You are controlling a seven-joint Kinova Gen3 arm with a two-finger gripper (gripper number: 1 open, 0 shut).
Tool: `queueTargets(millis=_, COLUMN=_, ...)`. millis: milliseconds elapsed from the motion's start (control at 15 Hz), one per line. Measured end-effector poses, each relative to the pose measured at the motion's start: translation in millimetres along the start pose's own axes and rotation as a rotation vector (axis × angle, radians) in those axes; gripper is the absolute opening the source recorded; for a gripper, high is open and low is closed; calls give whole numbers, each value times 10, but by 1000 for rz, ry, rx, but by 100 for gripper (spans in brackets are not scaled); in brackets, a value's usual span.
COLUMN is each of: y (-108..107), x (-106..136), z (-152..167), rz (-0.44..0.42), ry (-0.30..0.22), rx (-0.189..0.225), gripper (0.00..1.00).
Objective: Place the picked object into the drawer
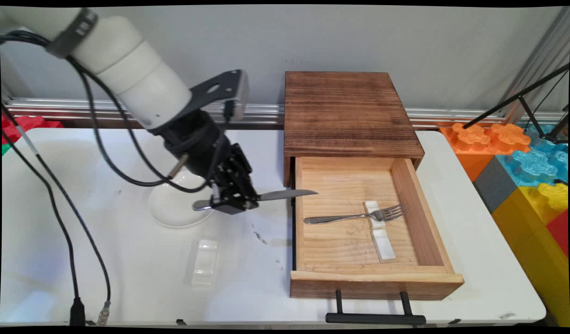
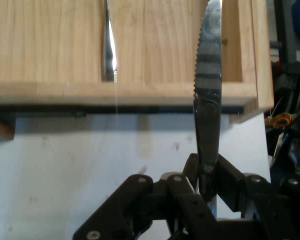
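gripper (image 1: 234, 200) clamps a knife (image 1: 285, 194) held level, its blade tip over the left wall of the open wooden drawer (image 1: 445, 278), where a fork (image 1: 354, 216) lies across a white rest (image 1: 379, 231).

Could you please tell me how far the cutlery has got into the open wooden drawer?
Done: the silver fork lies in the open wooden drawer, across a white rest. In hand: the black gripper holds the serrated silver knife, its tip over the drawer's left wall. Left: the knife isn't yet set down.
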Motion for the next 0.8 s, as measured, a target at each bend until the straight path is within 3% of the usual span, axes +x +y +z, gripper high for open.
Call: queueTargets(millis=800, y=91, x=821, z=566, rz=23, ry=48, rx=28, gripper=0)
